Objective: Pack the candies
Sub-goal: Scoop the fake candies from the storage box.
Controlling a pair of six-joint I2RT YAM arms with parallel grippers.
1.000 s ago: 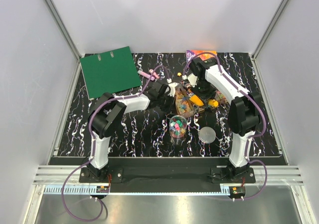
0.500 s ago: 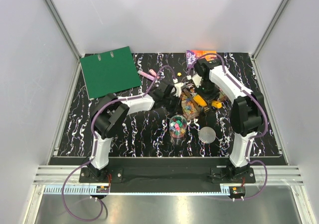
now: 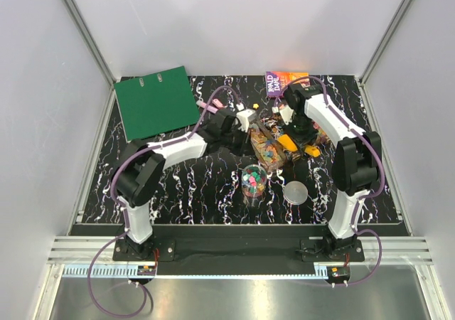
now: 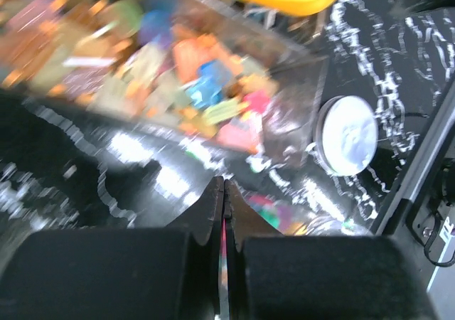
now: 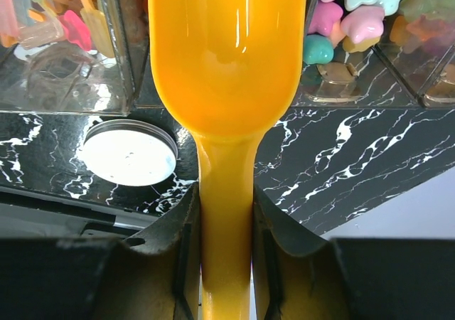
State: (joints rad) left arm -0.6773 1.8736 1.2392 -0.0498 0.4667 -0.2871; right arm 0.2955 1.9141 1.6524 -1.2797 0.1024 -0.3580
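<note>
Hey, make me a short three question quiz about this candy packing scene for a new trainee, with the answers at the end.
1. True or false: the right gripper is shut on the handle of the yellow scoop.
2. Where is the round lid? A: on the clear jar; B: flat on the table beside the jar; C: in the left gripper.
3. Fill in: the left gripper's shut jaws hold ___.
Key: 1 true; 2 B; 3 nothing.
</note>
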